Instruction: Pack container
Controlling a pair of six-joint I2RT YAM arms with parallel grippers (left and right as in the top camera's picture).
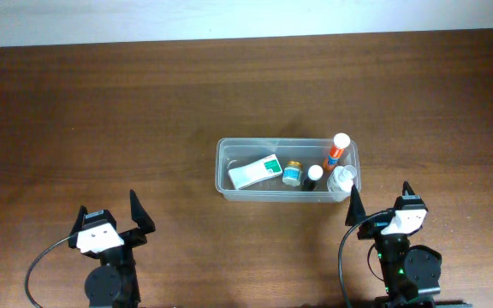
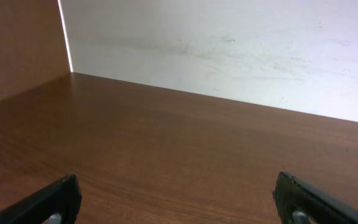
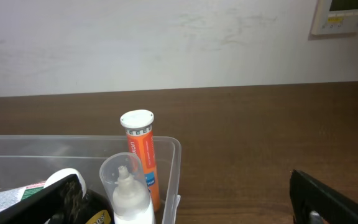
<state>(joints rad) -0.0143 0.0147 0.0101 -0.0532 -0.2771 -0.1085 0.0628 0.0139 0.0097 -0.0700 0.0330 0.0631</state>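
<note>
The clear plastic container [image 1: 222, 168] sits at the table's centre right. In it lie a white-and-green carton [image 1: 255, 172], a small jar [image 1: 292, 174], a dark bottle with a white cap [image 1: 315, 176], an orange tube with a white cap [image 1: 338, 151] and a white bottle with a clear cap [image 1: 341, 180]. My right gripper [image 1: 379, 202] is open and empty just in front of the container's near right corner. The right wrist view shows its fingers [image 3: 194, 205] apart, with the container's corner [image 3: 174, 149], orange tube [image 3: 142, 158] and white bottle [image 3: 128, 193] close ahead. My left gripper [image 1: 109, 216] is open and empty at the front left.
The left wrist view shows bare brown table [image 2: 179, 143] between the open fingers [image 2: 182, 205], with a white wall behind. A white wall unit [image 3: 347, 15] hangs at the upper right in the right wrist view.
</note>
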